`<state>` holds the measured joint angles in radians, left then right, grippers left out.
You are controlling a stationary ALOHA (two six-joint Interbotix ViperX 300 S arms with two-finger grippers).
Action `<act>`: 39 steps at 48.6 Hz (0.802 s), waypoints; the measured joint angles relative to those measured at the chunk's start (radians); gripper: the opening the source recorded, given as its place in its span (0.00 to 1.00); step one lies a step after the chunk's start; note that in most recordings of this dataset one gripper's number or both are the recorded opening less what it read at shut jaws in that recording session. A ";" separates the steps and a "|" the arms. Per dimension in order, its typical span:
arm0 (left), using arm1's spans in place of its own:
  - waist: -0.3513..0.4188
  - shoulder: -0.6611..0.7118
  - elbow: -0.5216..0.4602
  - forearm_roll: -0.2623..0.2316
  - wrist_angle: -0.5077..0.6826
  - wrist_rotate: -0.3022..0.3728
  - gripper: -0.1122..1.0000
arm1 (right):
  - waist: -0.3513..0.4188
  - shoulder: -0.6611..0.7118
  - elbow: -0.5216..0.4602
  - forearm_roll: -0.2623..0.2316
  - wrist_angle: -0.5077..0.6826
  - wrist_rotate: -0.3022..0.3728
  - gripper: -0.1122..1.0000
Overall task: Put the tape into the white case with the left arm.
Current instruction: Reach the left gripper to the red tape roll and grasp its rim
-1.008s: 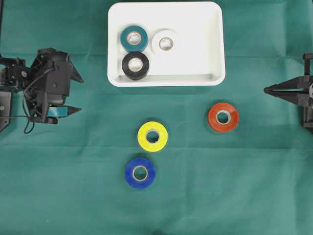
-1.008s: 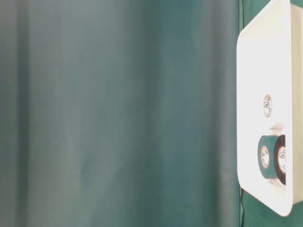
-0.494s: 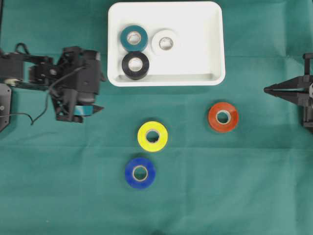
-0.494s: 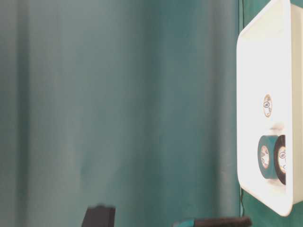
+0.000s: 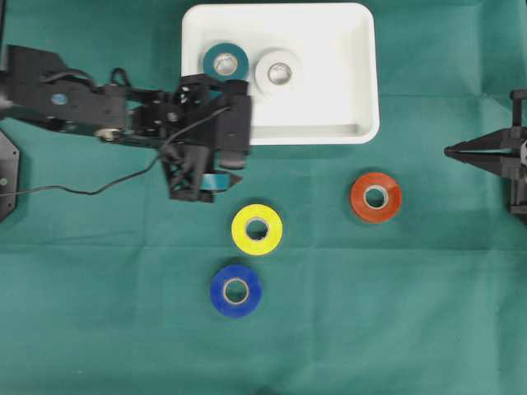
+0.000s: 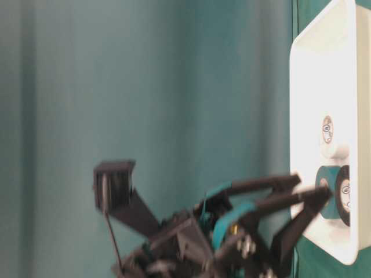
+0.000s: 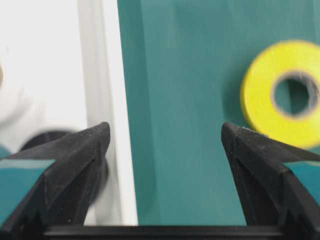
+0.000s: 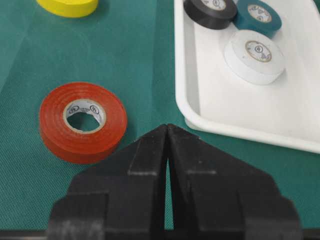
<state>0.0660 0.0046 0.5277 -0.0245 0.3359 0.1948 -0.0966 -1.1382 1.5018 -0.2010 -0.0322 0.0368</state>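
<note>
From overhead, my left gripper (image 5: 221,171) hangs wide and empty by the white case (image 5: 362,74), which holds a teal roll (image 5: 226,62) and a white roll (image 5: 279,72). The yellow roll (image 5: 257,229) lies just below.

My left wrist view shows bare worktop (image 7: 180,100) between my fingers (image 7: 75,155).

In the right wrist view, my right gripper (image 8: 168,131) is pinched closed near the red roll (image 8: 83,122).

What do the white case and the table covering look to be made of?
The white case: probably moulded plastic, smooth and slightly glossy, judging by its rounded rim and soft highlights. The table covering: seemingly woven green cloth, matte, with a fine weave texture visible in the right wrist view and faint creases from overhead.
</note>
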 measured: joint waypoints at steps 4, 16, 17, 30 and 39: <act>0.000 0.035 -0.040 0.000 0.002 0.000 0.91 | -0.002 0.000 0.000 0.000 0.000 0.000 0.02; -0.003 0.144 -0.186 0.000 0.002 -0.002 0.91 | -0.002 0.000 0.000 0.000 0.000 -0.002 0.02; -0.003 0.152 -0.196 0.000 0.002 -0.002 0.91 | -0.002 0.000 0.002 0.000 0.000 0.000 0.02; -0.025 0.256 -0.330 0.000 0.002 0.000 0.91 | -0.002 0.000 0.002 0.000 0.000 0.000 0.02; -0.037 0.327 -0.414 0.000 -0.003 -0.002 0.91 | 0.000 0.000 0.002 0.000 0.000 -0.002 0.02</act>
<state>0.0291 0.3313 0.1135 -0.0245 0.3329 0.1933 -0.0966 -1.1382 1.5033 -0.2010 -0.0322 0.0353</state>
